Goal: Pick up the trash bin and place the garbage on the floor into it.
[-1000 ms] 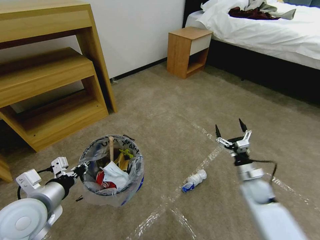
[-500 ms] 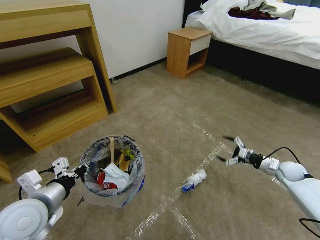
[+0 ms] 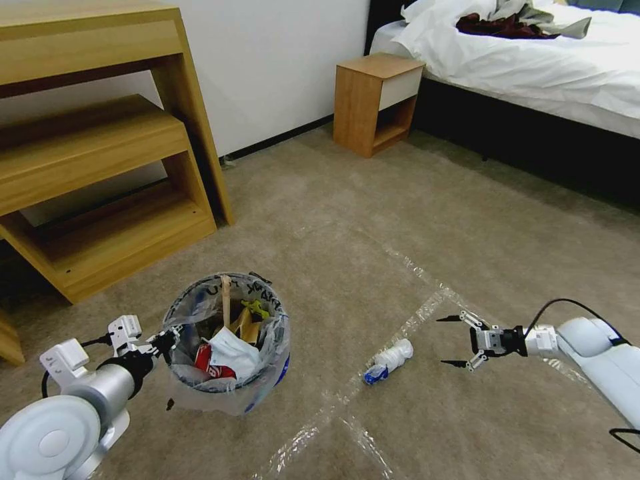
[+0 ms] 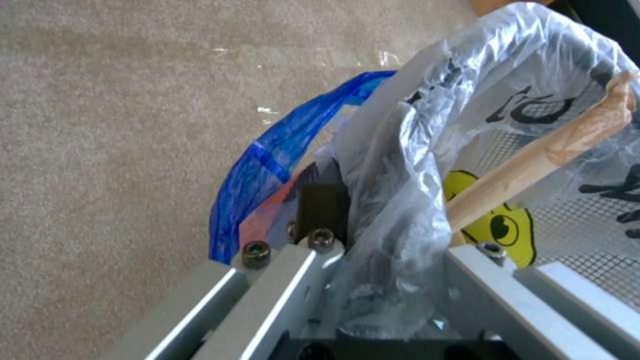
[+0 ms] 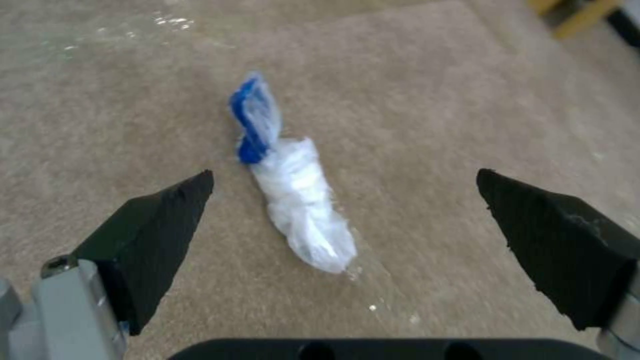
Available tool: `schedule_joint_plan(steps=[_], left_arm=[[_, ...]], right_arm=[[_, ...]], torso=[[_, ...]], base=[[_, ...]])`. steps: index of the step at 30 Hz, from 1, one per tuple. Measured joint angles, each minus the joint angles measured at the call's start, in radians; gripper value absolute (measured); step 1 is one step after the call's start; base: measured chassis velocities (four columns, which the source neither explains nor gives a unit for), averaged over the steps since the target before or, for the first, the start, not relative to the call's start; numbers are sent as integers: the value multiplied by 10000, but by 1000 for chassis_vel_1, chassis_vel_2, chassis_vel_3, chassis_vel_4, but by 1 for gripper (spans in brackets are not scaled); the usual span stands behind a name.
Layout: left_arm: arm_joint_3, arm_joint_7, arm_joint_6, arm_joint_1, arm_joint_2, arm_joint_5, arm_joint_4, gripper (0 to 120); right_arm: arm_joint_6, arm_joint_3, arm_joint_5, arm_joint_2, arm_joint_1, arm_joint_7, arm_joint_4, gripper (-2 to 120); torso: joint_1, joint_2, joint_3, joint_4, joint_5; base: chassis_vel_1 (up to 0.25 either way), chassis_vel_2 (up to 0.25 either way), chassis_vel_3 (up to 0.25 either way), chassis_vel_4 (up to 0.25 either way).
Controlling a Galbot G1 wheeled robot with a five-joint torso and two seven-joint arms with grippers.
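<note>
The trash bin (image 3: 267, 373), blue and red with a lettered clear bag, stands low at the left and holds garbage: a wooden stick (image 3: 226, 297), a light-blue mask (image 3: 230, 350) and a red can (image 3: 208, 365). My left gripper (image 3: 167, 340) is shut on its near rim, the fingers (image 4: 320, 210) pinching rim and bag (image 4: 400, 165). A crumpled white-blue plastic bag lies on the floor (image 3: 373, 220) by a tape line. My right gripper (image 3: 448, 341) hovers open just right of it, fingertips pointing at the crumpled bag, which lies ahead between the spread fingers (image 5: 153, 225).
A wooden shelf unit (image 3: 100, 167) stands at the back left, a small nightstand (image 3: 373, 100) at the back, and a bed (image 3: 533, 67) at the back right. Tape lines (image 3: 413, 320) cross the carpet.
My right arm has swung down from upright to low over the floor, its open gripper now pointing at the crumpled bag. The left gripper and bin have barely shifted.
</note>
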State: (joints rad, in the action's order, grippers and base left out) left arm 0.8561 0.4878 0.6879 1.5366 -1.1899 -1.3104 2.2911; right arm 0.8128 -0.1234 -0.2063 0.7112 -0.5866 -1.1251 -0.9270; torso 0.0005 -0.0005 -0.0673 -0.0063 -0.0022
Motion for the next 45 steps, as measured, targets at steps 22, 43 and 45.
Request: schedule_joint_plan(steps=[22, 43, 45], left_arm=[[89, -18, -7, 127, -176, 225, -19, 0], [-34, -22, -25, 45, -31, 289, -256, 0], [-74, -22, -26, 12, 17, 289, -303, 0]], right_arm=[[-5, -1908, 302, 2004, 2545, -929, 2337, 100], [-24, -2438, -1002, 2652, 2618, -1308, 3555, 100], [-27, -2437, -1128, 2661, 2491, -1291, 3581, 100]], torso=[[0, 0, 0, 2, 3], [0, 0, 0, 2, 2], [0, 0, 1, 2, 3]], base=[[0, 0, 0, 0], [0, 0, 0, 0], [0, 0, 0, 0]])
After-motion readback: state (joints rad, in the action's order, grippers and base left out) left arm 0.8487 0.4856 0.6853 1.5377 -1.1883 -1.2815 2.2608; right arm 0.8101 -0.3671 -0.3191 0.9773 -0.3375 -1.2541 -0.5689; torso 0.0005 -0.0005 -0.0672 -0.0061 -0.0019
